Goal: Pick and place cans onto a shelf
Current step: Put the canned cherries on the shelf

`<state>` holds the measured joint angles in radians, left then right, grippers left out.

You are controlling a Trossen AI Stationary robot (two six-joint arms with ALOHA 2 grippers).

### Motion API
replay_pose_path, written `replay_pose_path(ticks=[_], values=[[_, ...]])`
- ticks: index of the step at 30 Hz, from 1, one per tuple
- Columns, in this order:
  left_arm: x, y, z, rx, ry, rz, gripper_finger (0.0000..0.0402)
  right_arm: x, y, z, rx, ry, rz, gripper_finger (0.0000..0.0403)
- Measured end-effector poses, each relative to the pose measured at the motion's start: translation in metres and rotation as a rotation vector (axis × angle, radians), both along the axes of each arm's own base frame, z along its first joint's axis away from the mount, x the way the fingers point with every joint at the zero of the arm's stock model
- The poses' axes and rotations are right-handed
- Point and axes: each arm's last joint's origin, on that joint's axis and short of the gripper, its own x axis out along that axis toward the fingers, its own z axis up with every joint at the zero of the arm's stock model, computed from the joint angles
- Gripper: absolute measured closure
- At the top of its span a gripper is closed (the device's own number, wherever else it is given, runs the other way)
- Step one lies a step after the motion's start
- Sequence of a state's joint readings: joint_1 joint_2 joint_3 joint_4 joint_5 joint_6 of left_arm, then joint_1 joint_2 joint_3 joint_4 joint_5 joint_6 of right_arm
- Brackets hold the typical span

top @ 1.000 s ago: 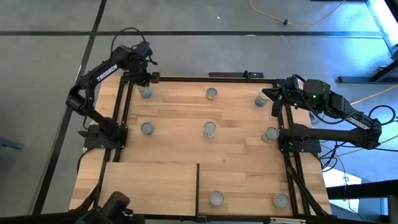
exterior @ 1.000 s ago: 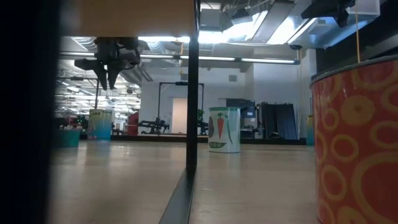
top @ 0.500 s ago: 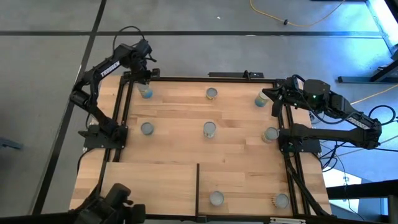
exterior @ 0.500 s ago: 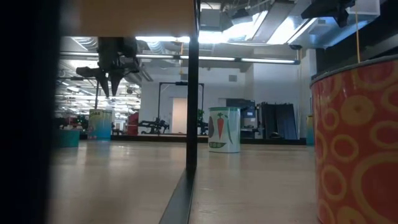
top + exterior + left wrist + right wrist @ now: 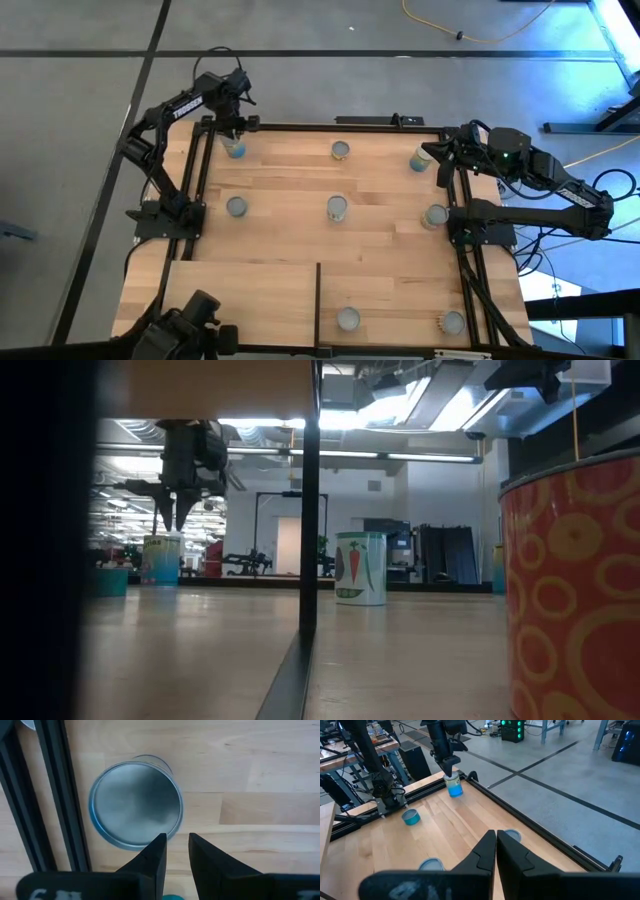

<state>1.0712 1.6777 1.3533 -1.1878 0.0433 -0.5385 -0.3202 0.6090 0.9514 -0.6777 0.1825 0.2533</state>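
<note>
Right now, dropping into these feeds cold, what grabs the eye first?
The left gripper hangs just above a teal-sided can at the table's far left corner, its fingers only a narrow gap apart. Other cans stand scattered over the planked tabletop, and two sit beside the shelf on the table's near right half. The right gripper waits shut at the far right corner.

A robotics lab or workshop. A butcher-block tabletop (image 5: pixel 380 205) framed in black rails sits on a grey concrete floor (image 5: pixel 90 120) marked with dark lines. A yellow cable (image 5: pixel 480 35) trails across the floor. Behind, workbenches (image 5: pixel 565 726), an equipment rack with green lights (image 5: pixel 512 729), and ceiling strip lights (image 5: pixel 430 457).
</note>
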Motion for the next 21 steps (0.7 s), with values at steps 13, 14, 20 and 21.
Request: replay_pose_path(ticks=[13, 14, 20, 21], values=[[0.001, 0.003, -0.007, -0.013, 0.037, 0.001, 0.0328, 0.0, 0.0, 0.0, 0.0, 0.0, 0.0, 0.0385], [0.001, 0.004, -0.009, -0.017, 0.039, 0.001, 0.0328, 0.0, 0.0, 0.0, 0.0, 0.0, 0.0, 0.0385], [0.002, 0.006, -0.013, -0.021, 0.042, 0.0, 0.0328, 0.0, 0.0, 0.0, 0.0, 0.0, 0.0, 0.0385], [0.002, 0.006, -0.013, -0.022, 0.042, 0.001, 0.0328, 0.0, 0.0, 0.0, 0.0, 0.0, 0.0, 0.0385]])
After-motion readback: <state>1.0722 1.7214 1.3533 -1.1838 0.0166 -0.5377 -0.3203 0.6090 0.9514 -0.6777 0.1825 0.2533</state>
